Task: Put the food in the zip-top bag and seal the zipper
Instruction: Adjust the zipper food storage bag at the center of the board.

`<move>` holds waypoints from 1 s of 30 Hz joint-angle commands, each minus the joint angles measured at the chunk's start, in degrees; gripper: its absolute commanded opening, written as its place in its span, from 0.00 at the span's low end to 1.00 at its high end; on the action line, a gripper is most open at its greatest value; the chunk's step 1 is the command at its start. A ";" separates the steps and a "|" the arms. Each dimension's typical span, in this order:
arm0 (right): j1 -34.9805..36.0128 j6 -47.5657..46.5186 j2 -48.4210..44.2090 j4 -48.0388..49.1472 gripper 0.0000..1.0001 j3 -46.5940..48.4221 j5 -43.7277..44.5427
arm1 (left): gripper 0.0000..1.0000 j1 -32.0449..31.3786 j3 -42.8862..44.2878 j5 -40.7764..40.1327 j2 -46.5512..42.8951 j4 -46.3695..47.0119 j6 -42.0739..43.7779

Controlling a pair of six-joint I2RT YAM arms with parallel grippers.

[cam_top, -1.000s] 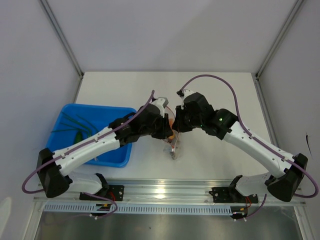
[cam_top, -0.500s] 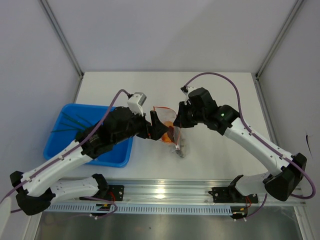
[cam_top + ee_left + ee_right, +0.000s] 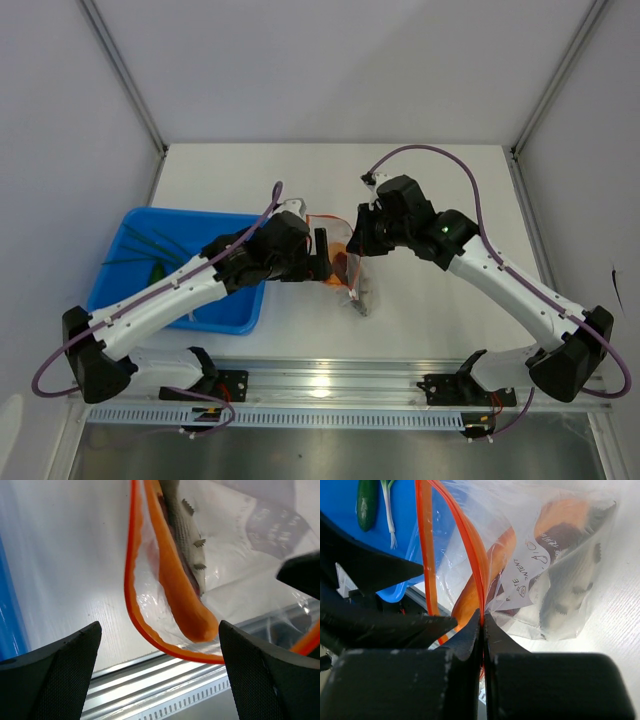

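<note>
The clear zip-top bag (image 3: 352, 288) hangs at mid-table, its mouth held wide. My right gripper (image 3: 483, 616) is shut on the red-orange zipper (image 3: 476, 565) on one side of the mouth. Inside the bag sits the dark-red meat slab (image 3: 563, 534) with its orange rim (image 3: 181, 592), beside a white paper label. My left gripper (image 3: 160, 627) stands open just left of the mouth, the zipper (image 3: 131, 582) looping between its fingers without touching them. Thin green stalks (image 3: 150, 245) lie in the blue tray.
The blue tray (image 3: 225, 310) stands left of the bag, close under my left arm; a green cucumber (image 3: 366, 500) and a white-stemmed stalk (image 3: 388, 507) lie in it. An aluminium rail (image 3: 330, 380) runs along the table's near edge.
My left gripper has opened, letting go at the bag mouth, and drawn back slightly to the left. The right gripper kept its hold on the zipper; the bag mouth now gapes wider.
</note>
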 commanded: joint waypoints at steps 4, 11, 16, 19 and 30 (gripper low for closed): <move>-0.11 -0.14 -1.61 0.44 0.00 1.76 0.30 | 0.89 4.30 -0.74 4.20 0.21 4.16 -4.51; -0.11 -0.23 -2.48 0.52 0.00 0.79 0.65 | 0.47 5.36 -3.65 7.28 -0.59 8.93 -4.07; -0.11 -0.23 -2.31 1.05 0.00 0.53 0.74 | 0.33 5.36 -4.79 9.04 0.64 10.77 -3.90; -0.11 -0.23 -1.96 1.31 0.00 0.35 0.83 | 0.17 5.36 -4.27 10.36 0.73 11.83 -3.02; -0.55 -6.29 0.33 -4.30 0.00 9.04 7.59 | 0.00 5.62 5.91 30.37 -4.36 23.60 9.99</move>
